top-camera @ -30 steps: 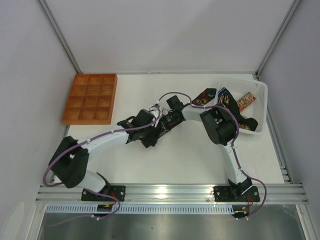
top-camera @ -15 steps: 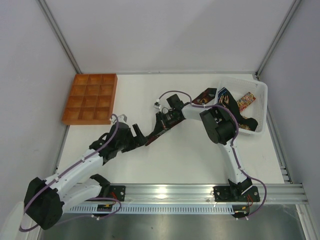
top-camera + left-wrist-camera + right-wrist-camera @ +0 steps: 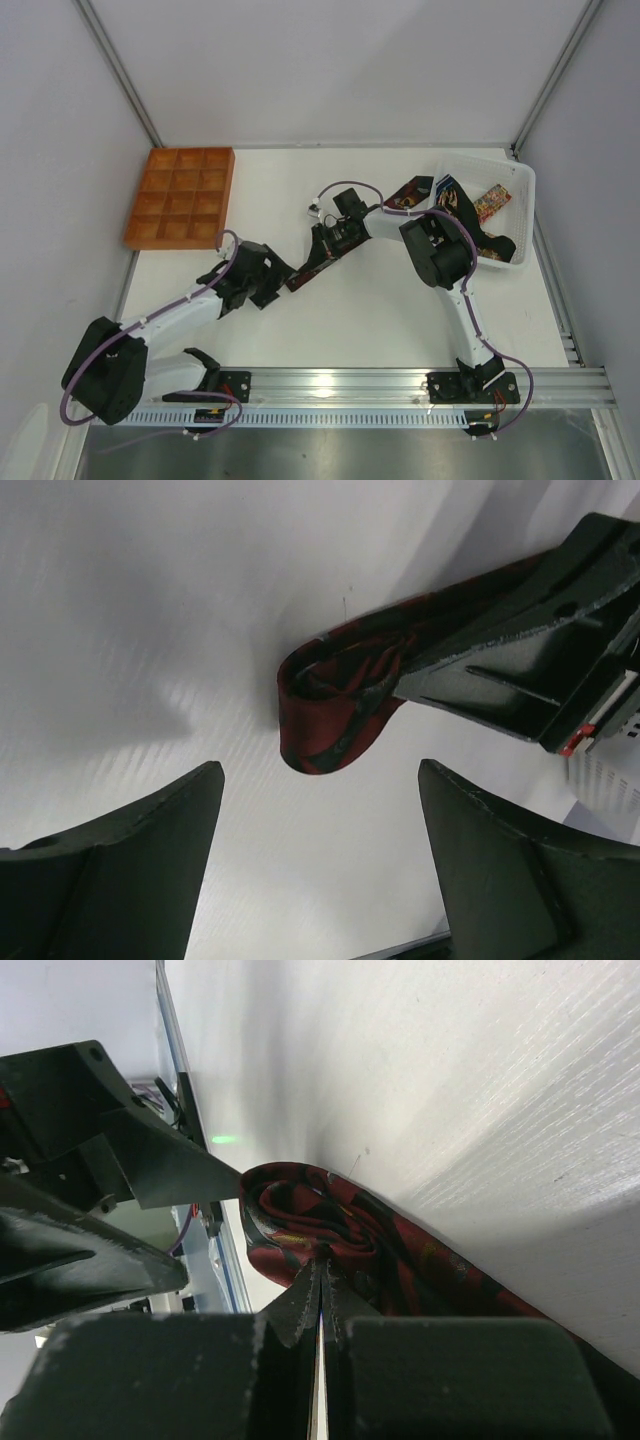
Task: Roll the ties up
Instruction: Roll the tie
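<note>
Right gripper (image 3: pixel 322 1272) pinches the part-rolled end of the maroon tie (image 3: pixel 335 720) at mid-table. Left gripper (image 3: pixel 320 778), spread wide and empty, faces the coil from the near left. It should steady that seemingly loose coil, keeping turns tight.

Orange 12-compartment tray (image 3: pixel 180 198) at the white table's (image 3: pixel 380 320) far-left corner, white plastic bin (image 3: pixel 526 200) far right
</note>
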### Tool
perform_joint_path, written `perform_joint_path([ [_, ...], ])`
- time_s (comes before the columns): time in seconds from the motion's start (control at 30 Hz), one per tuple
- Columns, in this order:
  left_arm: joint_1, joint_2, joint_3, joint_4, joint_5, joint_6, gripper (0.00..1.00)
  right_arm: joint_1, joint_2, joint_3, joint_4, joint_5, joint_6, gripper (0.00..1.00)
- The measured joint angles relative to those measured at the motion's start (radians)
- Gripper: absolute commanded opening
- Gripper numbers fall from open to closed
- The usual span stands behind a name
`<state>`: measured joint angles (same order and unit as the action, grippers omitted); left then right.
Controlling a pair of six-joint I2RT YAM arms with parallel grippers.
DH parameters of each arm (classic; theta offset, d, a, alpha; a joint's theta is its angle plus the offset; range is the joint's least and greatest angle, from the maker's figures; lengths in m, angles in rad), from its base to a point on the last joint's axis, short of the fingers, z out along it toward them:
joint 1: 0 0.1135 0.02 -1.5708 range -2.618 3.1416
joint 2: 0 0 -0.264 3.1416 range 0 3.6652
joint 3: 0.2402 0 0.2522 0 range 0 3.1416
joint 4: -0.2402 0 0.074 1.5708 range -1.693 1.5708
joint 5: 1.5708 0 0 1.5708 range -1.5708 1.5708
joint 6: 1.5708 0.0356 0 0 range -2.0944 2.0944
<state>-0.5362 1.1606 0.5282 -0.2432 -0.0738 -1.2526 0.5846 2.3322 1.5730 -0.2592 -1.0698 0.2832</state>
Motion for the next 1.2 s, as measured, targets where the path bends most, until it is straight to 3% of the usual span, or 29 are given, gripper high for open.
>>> perform_joint_path([
  [0.3, 0.004, 0.100, -0.045, 0.114, 0.006, -0.076, 0.72, 0.000, 0.000, 0.000, 0.000, 0.000, -0.007, 0.00],
  [0.77, 0.008, 0.196, -0.074, 0.340, 0.022, -0.045, 0.54, -0.001, 0.000, 0.000, 0.000, -0.001, -0.007, 0.00],
  [0.83, 0.008, 0.207, -0.076, 0.362, 0.027, -0.037, 0.47, -0.004, 0.000, 0.000, 0.000, 0.000, -0.007, 0.00],
  [1.07, 0.009, 0.216, -0.094, 0.399, 0.027, 0.007, 0.03, -0.003, 0.000, -0.002, 0.006, 0.010, 0.007, 0.00],
  [1.2, 0.009, 0.187, -0.094, 0.368, 0.026, 0.042, 0.00, 0.021, -0.032, -0.028, 0.006, 0.079, 0.044, 0.00],
])
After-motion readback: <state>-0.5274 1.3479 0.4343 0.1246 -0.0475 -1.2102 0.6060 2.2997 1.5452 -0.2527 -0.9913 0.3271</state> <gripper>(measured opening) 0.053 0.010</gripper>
